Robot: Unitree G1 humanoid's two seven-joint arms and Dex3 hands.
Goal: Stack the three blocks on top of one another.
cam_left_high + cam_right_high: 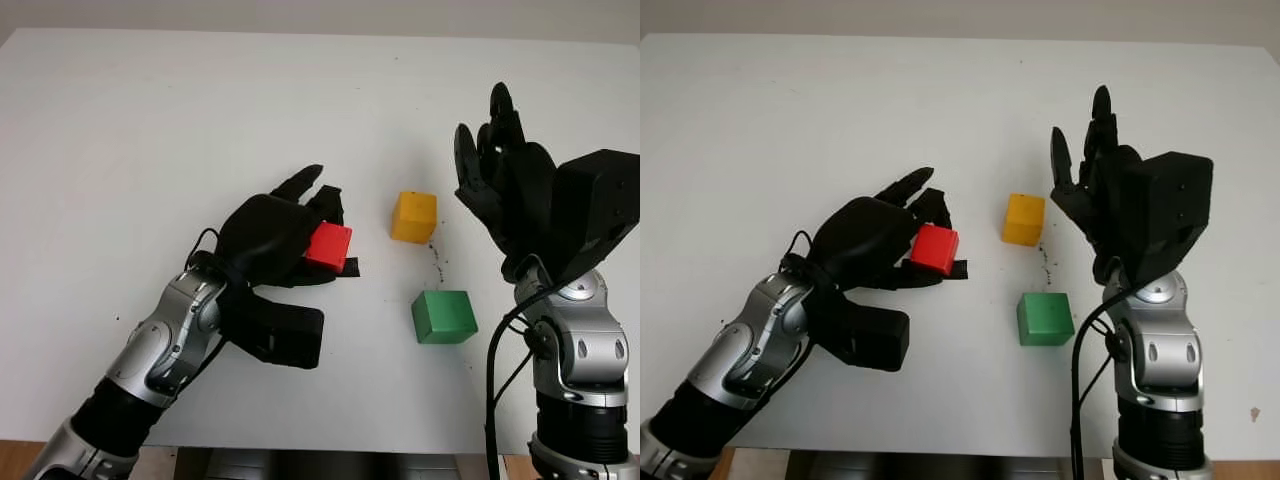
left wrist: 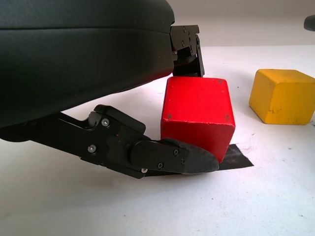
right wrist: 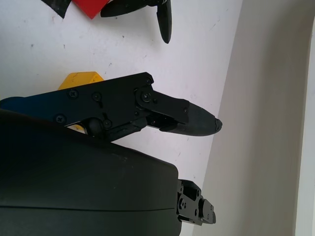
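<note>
My left hand is shut on the red block, left of the table's middle. In the left wrist view the red block is pinched between the thumb and the fingers behind it, close over a black tape mark. The yellow block stands on the table just right of the red one. The green block sits nearer to me, below the yellow one. My right hand is open and raised in the air, to the right of the yellow block.
The white table stretches wide to the left and far side. Its front edge runs close below my arms. A few dark specks mark the surface between the yellow and green blocks.
</note>
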